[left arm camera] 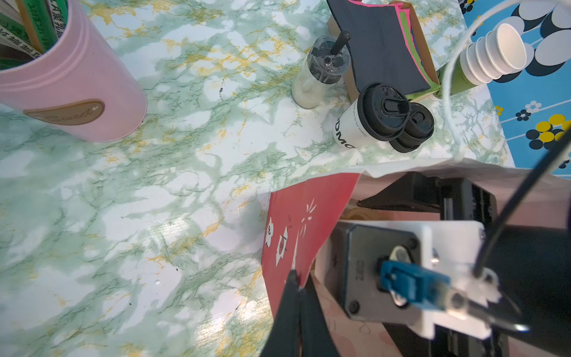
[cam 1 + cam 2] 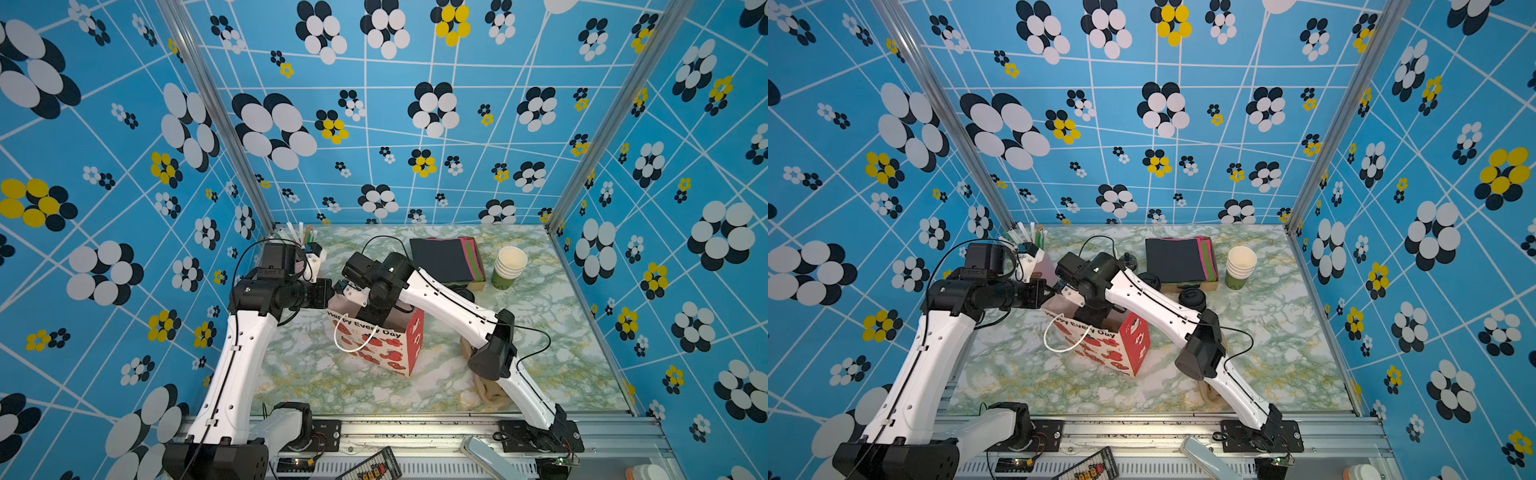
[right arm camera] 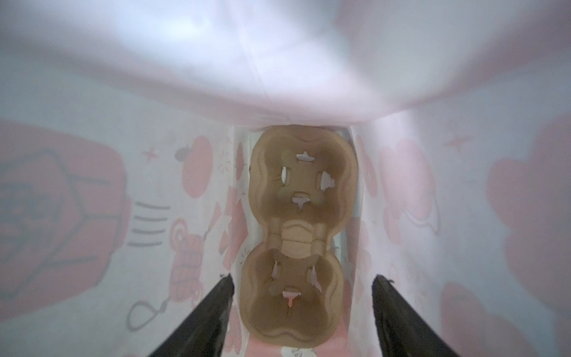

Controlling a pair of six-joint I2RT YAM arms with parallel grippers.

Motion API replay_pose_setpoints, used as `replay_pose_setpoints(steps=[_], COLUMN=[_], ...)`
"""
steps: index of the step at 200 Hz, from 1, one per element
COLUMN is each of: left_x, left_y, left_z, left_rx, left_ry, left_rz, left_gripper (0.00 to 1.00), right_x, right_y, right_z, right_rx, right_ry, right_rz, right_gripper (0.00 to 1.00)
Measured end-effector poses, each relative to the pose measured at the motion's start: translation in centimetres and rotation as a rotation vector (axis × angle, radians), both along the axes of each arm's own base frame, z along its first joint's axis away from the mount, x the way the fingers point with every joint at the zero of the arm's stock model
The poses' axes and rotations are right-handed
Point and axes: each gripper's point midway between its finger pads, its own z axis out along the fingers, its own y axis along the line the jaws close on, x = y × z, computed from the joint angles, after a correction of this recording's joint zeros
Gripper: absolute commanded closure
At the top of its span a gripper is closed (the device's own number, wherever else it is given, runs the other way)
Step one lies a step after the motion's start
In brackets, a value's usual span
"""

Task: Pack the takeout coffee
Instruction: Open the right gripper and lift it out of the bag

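Note:
The takeout coffee (image 1: 367, 120), a white paper cup with a black sip lid, stands on the table beside the napkin box; in a top view its lid (image 2: 1149, 280) peeks out behind the right arm. A red-and-white gift bag (image 2: 386, 345) (image 2: 1100, 345) stands upright mid-table. My left gripper (image 1: 298, 279) (image 2: 329, 293) is shut on the bag's red side edge at the rim. My right gripper (image 3: 302, 278) is down inside the bag, open, fingers either side of a brown two-cup carrier (image 3: 296, 231) lying on the bag's bottom, untouched.
A squat stack of black lids (image 1: 414, 129) (image 2: 1192, 298) sits next to the coffee. Nested lidless cups (image 2: 509, 266), a napkin box (image 2: 446, 259), a sugar jar (image 1: 321, 71) and a pink canister (image 1: 71, 86) line the back. More brown carriers (image 2: 494, 395) lie under the right arm.

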Motion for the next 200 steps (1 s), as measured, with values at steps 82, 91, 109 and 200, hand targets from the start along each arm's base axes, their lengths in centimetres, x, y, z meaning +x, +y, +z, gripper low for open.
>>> replay_pose_setpoints(steps=[82, 91, 109, 200], left_x=[-1.0, -1.1, -1.3, -2.4], left_y=[0.0, 0.1, 0.1, 0.9], left_z=[0.1, 0.1, 0.1, -0.2], left_rx=[0.005, 0.007, 0.008, 0.046], left_ry=[0.007, 0.009, 0.014, 0.036], left_rz=[-0.006, -0.008, -0.008, 0.019], left_gripper=[0.99, 0.99, 0.99, 1.0], right_x=[0.1, 0.2, 0.3, 0.3], right_y=[0.6, 0.8, 0.9, 0.8], right_z=[3.1, 3.8, 5.5, 13.8], right_rx=[0.094, 0.117, 0.164, 0.393], right_ry=[-0.037, -0.049, -0.07, -0.169], right_rz=[-0.016, -0.019, -0.03, -0.081], right_gripper=[0.16, 0.15, 0.15, 0.12])
